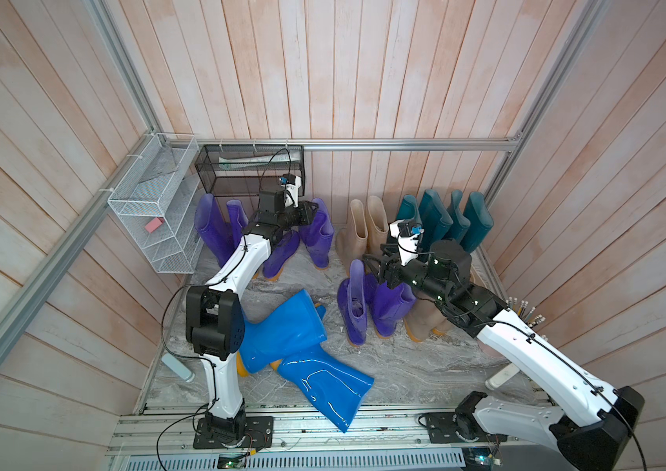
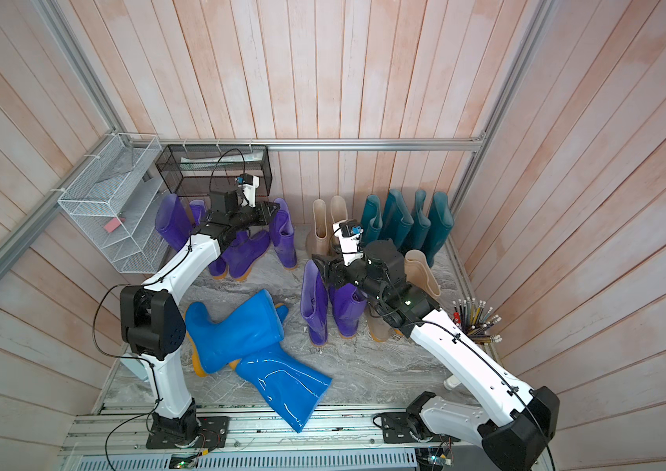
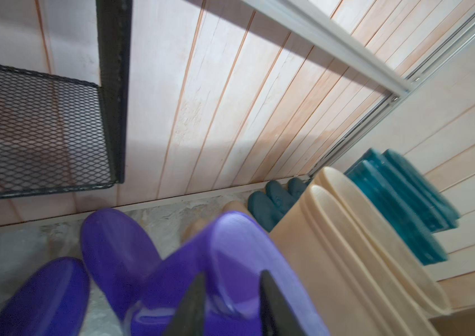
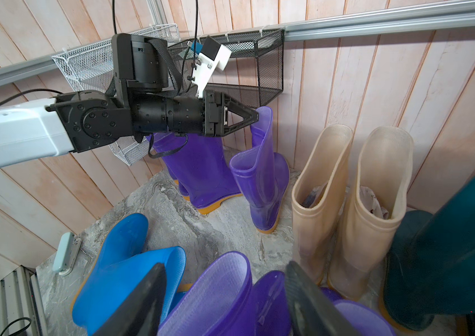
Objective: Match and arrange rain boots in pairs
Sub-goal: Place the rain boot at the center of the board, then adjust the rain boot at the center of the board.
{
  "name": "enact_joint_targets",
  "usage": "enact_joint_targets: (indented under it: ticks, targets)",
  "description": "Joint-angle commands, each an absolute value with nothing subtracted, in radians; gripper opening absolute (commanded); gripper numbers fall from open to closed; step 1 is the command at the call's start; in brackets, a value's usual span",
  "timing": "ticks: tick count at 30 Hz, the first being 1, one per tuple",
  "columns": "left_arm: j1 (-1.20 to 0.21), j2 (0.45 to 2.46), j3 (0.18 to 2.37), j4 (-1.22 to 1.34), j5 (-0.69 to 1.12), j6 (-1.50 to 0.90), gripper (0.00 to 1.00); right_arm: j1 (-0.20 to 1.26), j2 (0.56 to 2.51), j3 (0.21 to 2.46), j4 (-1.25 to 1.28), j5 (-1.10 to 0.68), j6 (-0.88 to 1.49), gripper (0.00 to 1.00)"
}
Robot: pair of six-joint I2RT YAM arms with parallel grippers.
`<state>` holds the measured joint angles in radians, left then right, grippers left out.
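Left gripper (image 4: 255,117), jaws apart, sits at the rim of a glossy translucent purple rubber boot (image 4: 265,136). Right gripper (image 4: 224,264) hovers above other purple boots (image 4: 210,291), open and empty. White wire basket (image 1: 168,253) holds a pink block (image 1: 154,224).

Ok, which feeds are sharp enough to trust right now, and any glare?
Left wrist view: motion-blurred, purple boot and beige boots smeared. Right wrist view: sharp, evenly lit. Both top views: sharp, walls bowed by the wide lens, white glare streaks on the blue boot nearest the arm bases.
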<state>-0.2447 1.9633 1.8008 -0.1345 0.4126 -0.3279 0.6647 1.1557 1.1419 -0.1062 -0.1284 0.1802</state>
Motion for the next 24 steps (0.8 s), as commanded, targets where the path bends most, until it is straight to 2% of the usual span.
enact_joint_targets:
  ticks: [1,2,4,9,12,17,24]
  targets:
    - [-0.243,1.959,1.832,-0.092,0.463,-0.343,0.53,0.66,1.153,1.131,-0.113,-0.12,0.187,0.67]
    - [-0.24,1.957,1.832,-0.096,0.47,-0.341,0.57,0.66,1.15,1.129,-0.113,-0.118,0.186,0.67]
    - [-0.237,1.941,1.832,-0.11,0.474,-0.338,0.72,0.66,1.147,1.125,-0.114,-0.114,0.183,0.67]
    - [-0.263,1.859,1.815,-0.195,0.462,-0.319,0.8,0.66,1.136,1.117,-0.115,-0.092,0.172,0.69]
    - [-0.339,1.799,1.738,-0.215,0.358,-0.254,0.84,0.653,1.121,1.108,-0.112,-0.057,0.164,0.7]
    - [-0.446,1.738,1.592,-0.166,0.18,-0.245,0.97,0.633,1.109,1.117,-0.102,-0.06,0.172,0.7]
    - [-0.561,1.791,1.567,-0.185,-0.128,-0.25,0.98,0.625,1.096,1.097,-0.108,-0.054,0.173,0.7]
